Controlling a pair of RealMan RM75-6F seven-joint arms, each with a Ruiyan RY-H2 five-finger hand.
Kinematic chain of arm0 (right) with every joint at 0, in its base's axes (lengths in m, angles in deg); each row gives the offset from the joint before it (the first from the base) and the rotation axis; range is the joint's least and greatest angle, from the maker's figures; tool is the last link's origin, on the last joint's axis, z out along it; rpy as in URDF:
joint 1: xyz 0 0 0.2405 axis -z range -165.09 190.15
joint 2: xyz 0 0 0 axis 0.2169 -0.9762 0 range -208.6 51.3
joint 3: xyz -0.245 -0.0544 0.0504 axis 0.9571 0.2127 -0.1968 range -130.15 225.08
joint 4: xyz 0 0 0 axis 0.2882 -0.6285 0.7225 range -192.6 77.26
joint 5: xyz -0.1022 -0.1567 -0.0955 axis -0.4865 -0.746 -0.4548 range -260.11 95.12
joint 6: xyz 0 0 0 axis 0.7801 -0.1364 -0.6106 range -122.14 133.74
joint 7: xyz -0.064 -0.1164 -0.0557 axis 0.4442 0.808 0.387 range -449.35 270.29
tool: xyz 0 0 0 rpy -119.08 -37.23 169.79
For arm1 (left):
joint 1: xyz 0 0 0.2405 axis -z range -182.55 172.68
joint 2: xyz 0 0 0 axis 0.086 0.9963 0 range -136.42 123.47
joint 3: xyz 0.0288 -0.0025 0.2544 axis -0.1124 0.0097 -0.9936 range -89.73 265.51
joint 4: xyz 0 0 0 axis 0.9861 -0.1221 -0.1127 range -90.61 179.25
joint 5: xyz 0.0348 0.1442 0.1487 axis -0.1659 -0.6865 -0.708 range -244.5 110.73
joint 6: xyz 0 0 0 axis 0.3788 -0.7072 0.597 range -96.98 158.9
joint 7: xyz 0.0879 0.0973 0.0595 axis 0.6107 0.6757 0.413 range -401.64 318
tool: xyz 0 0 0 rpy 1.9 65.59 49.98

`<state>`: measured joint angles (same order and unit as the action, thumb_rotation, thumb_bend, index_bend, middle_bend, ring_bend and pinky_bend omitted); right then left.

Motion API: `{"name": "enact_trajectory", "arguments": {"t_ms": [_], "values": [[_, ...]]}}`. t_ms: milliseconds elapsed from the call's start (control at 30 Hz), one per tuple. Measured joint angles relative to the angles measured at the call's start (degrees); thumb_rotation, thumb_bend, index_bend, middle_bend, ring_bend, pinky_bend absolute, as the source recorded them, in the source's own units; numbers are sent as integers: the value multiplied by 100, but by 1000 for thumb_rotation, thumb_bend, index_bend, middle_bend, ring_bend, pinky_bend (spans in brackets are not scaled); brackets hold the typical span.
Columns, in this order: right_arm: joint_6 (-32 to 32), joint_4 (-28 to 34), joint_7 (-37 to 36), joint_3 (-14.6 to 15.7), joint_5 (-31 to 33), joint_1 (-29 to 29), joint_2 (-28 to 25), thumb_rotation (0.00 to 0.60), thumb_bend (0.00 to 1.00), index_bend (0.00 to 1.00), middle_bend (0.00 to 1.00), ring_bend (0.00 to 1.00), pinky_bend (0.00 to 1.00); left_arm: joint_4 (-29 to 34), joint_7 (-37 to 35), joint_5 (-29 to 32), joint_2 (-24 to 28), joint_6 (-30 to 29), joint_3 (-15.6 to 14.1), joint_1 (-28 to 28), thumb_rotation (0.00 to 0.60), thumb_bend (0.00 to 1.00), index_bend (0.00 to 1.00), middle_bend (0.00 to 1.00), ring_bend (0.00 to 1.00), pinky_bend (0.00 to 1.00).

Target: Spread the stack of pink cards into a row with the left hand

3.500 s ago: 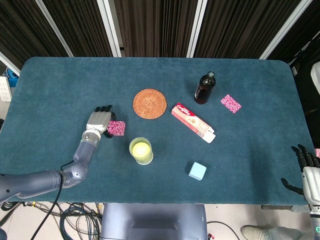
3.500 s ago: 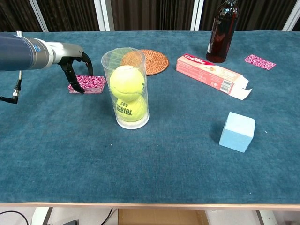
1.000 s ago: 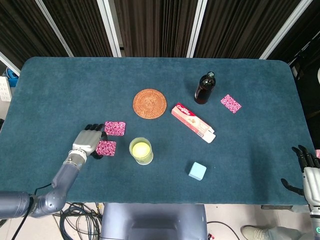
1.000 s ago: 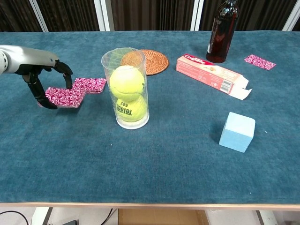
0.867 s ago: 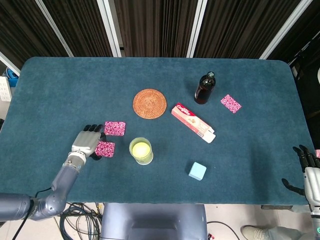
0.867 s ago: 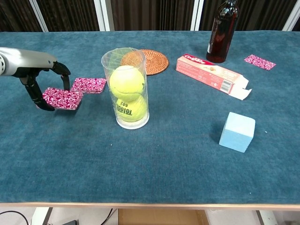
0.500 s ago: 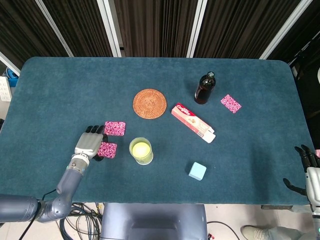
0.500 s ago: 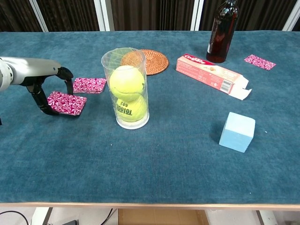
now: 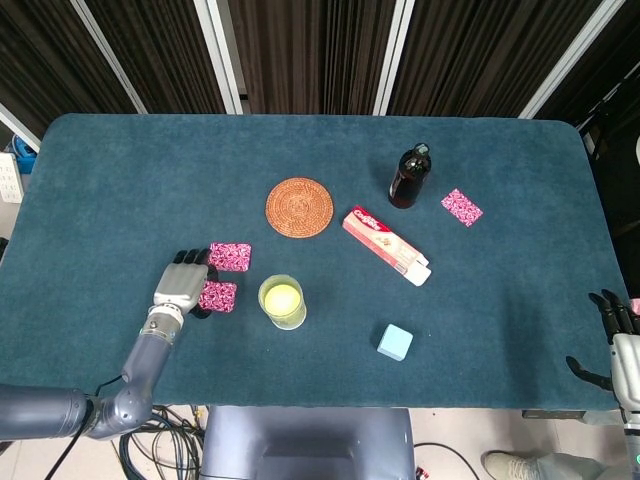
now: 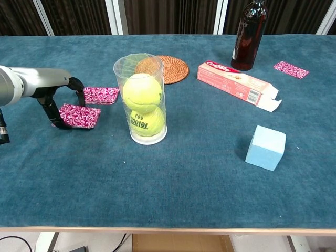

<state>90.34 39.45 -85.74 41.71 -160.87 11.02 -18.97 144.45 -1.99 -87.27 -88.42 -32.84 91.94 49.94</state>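
Left robot hand (image 10: 59, 102) pinches a pink card (image 10: 80, 116) low on the surface (image 10: 168, 178), fingers curled around its left edge. Another pink card lies just behind it, left of the tennis ball tube (image 10: 142, 100). Right robot hand (image 9: 612, 335) hangs off the surface edge, fingers apart, holding nothing.

2 pink cards with a white speckled pattern lie flat on the blue tabletop (image 10: 173, 184), near its left front. The nearer pink card (image 10: 80, 116) sits under the left hand's (image 9: 182, 284) dark fingers (image 10: 52, 112), which touch its left edge. The farther pink card (image 10: 101, 95) lies just behind it, apart, slightly to the right.
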Motion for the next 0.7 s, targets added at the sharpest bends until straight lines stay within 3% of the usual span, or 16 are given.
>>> {"name": "enact_trajectory", "arguments": {"t_ms": [700], "values": [[-13, 15, 26, -17, 63, 2, -7, 600, 166, 114, 81, 147, 195, -249, 387, 136, -245, -37, 103, 68, 600, 181, 403, 105, 0, 0]]}}
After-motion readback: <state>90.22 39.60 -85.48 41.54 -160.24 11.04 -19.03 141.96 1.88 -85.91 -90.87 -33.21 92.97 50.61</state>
